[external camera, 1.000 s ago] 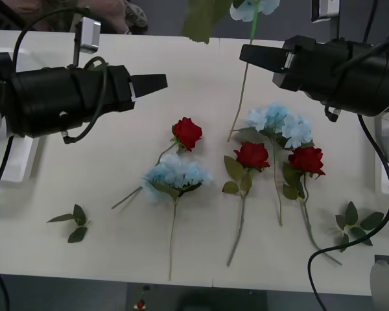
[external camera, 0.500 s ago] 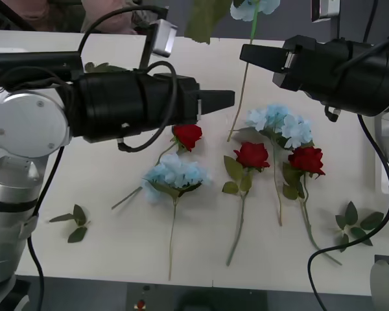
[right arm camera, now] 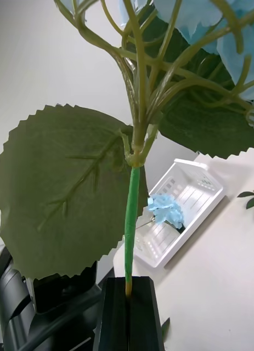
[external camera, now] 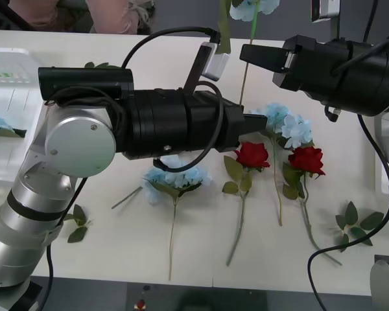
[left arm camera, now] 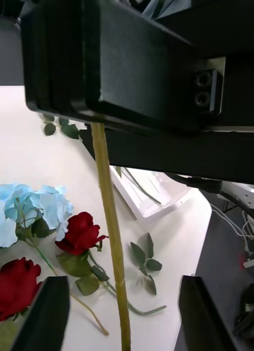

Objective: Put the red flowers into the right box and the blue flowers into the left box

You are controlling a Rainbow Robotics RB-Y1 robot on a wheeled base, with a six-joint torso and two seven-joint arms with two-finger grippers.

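Now, from the front, the left arm has swung far across the pale counter [external camera: 201, 259] in the past second: it was back at the left side, and its black forearm now covers the middle, its left claw [external camera: 258, 120] reaching in under the right arm toward the hanging stem. That sweep hides one red rose and uncovers the left box [external camera: 13, 103], a shallow white slotted plastic tray at the left edge with a pale-blue bloom already in it. The right claw [external camera: 246, 54] has not moved; it holds a pale-blue hydrangea with a long thin green stem [external camera: 248, 71] raised above the far side. On the counter lie two deep-red artificial roses [external camera: 253, 155], a blue hydrangea beside them [external camera: 292, 128] and another lower down [external camera: 176, 178].

From the right wrist, the right claw [right arm camera: 128, 290] is clamped tight on the green-wrapped stem [right arm camera: 130, 219], with its serrated leaf [right arm camera: 61, 186] alongside; the slotted tray [right arm camera: 181, 214] lies beyond.

From the left wrist, the left claw [left arm camera: 120, 315] is about half open and empty, its black fingers [left arm camera: 44, 312] either side of the tan lower stem [left arm camera: 109, 219], not touching. The right box [left arm camera: 151, 192], a white rimmed tray, shows past the roses.

My reading is that a hand-over is being set up, so the blue flower can go to the left tray
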